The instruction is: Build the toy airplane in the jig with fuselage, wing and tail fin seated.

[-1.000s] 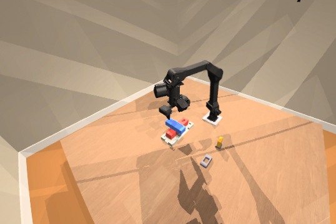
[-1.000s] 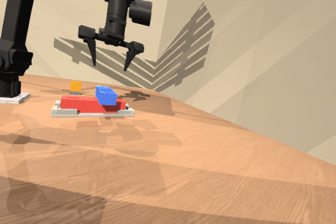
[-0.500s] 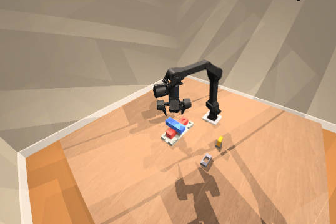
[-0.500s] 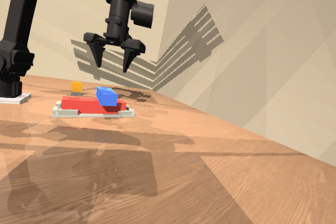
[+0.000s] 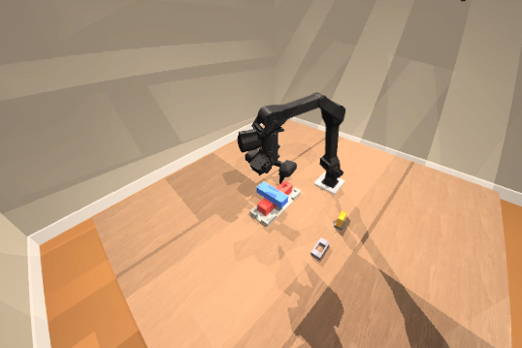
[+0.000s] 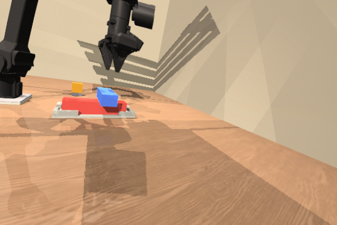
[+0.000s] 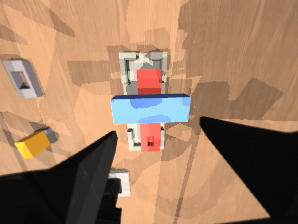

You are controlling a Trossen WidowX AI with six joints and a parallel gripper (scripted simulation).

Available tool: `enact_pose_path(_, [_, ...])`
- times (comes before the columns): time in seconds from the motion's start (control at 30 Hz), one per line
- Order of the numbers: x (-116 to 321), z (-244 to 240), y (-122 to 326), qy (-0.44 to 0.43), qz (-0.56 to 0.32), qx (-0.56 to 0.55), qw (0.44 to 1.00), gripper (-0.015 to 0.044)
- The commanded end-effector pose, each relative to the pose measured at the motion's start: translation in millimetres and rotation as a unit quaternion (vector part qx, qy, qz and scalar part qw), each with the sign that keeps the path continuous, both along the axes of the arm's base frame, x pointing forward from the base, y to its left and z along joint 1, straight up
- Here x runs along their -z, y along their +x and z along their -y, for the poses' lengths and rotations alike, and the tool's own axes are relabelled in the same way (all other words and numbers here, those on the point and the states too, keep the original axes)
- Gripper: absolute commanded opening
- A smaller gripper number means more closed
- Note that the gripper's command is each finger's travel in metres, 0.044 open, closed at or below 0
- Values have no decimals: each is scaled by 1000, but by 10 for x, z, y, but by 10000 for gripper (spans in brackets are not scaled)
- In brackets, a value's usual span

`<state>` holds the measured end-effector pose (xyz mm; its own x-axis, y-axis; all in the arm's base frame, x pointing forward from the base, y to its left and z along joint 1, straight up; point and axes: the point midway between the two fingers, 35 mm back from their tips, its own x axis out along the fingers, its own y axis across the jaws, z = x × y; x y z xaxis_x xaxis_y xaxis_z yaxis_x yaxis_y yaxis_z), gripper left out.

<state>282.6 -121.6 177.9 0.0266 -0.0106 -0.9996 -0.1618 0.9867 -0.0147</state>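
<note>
Gripper (image 5: 285,175) (image 6: 113,70) (image 7: 157,127): fingers spread wide, nothing between them, hovering over the build; prob. kept high so the tips don't knock the wing.

Fuselage (image 5: 265,206) (image 6: 82,105) (image 7: 149,81) lies lengthwise in the cradle (image 5: 266,221) (image 6: 94,116) (image 7: 164,74), walls around it, presumably to keep it from sliding. Wing (image 5: 272,194) (image 6: 108,98) (image 7: 150,109) sits crosswise on top, approx. mid-body, tab presumably in its socket (hidden, can't confirm). Tail socket shows open at the fuselage end, wrist view.

Tail fin (image 5: 342,219) (image 6: 77,87) (image 7: 33,144), yellow w/ grey end, is on the table, well apart from the jig; looks like the next pick. Gray frame (image 5: 320,249) (image 7: 23,78) beside it: use unclear. Judgement: approx. 2/3 done, fin to go.
</note>
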Motion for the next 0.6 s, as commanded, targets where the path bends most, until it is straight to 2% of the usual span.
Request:
enact_pose_path(0.0, [1,-1,2,1,0,23,1000,440])
enact_pose_path(0.2, [-3,-171,27,0,3,28,1000,440])
enact_pose_path(0.57, [-4,-1489,-128,5,10,36,999,440])
